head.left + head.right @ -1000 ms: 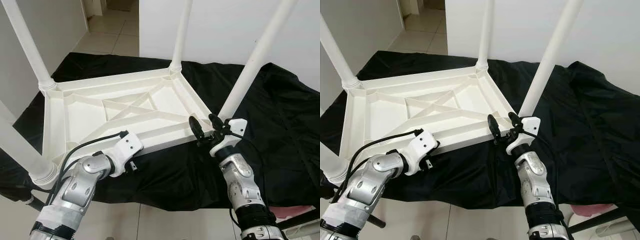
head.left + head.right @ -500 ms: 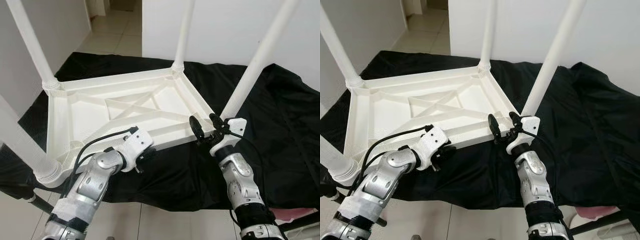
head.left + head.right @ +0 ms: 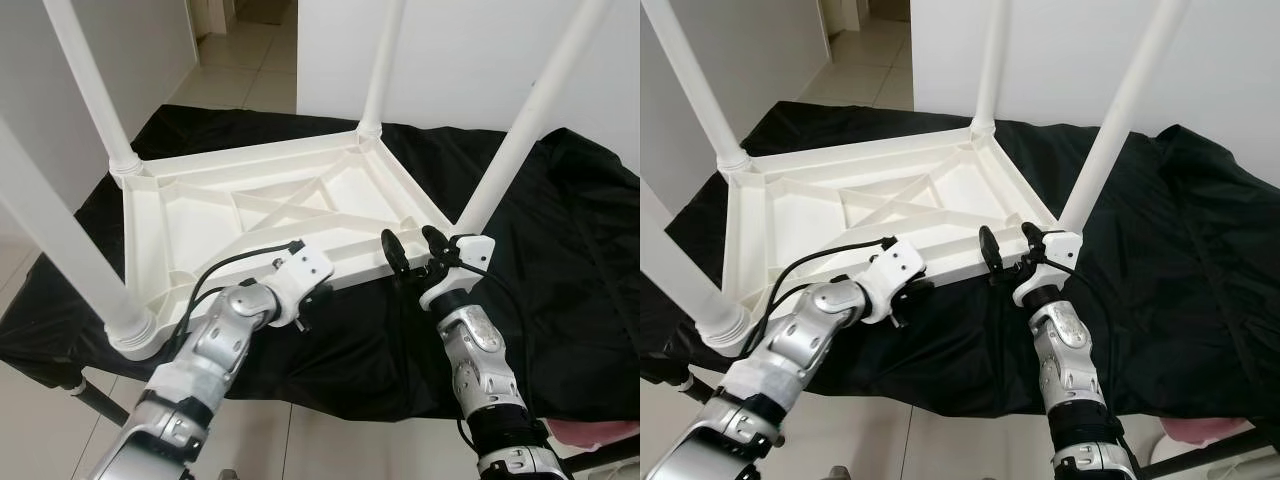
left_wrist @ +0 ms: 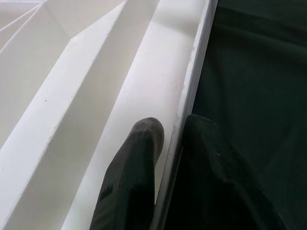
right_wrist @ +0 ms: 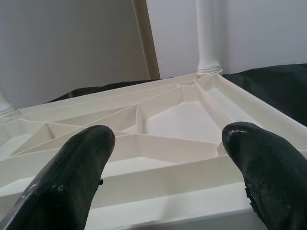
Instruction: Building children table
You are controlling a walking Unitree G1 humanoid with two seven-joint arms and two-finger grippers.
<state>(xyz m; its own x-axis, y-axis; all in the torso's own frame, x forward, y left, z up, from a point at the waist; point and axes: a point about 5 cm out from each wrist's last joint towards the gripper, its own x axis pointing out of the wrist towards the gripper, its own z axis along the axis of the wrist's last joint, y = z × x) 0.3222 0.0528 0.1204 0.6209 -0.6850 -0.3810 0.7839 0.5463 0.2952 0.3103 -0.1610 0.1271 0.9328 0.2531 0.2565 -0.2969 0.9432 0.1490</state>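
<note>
Black cloth (image 3: 560,230) covers the work surface, white wall behind, tiled floor beyond. One white children table (image 3: 250,210) lies upside down on it, four legs up, the near-right leg (image 3: 520,125) beside the right wrist. No writing readable. Left gripper (image 4: 175,129) pinches the table's near rim (image 4: 192,72), one finger (image 4: 139,158) inside, one outside on the cloth side. Right gripper (image 3: 412,255) is spread wide at the near-right corner, fingers (image 5: 81,158) apart, gripping nothing
</note>
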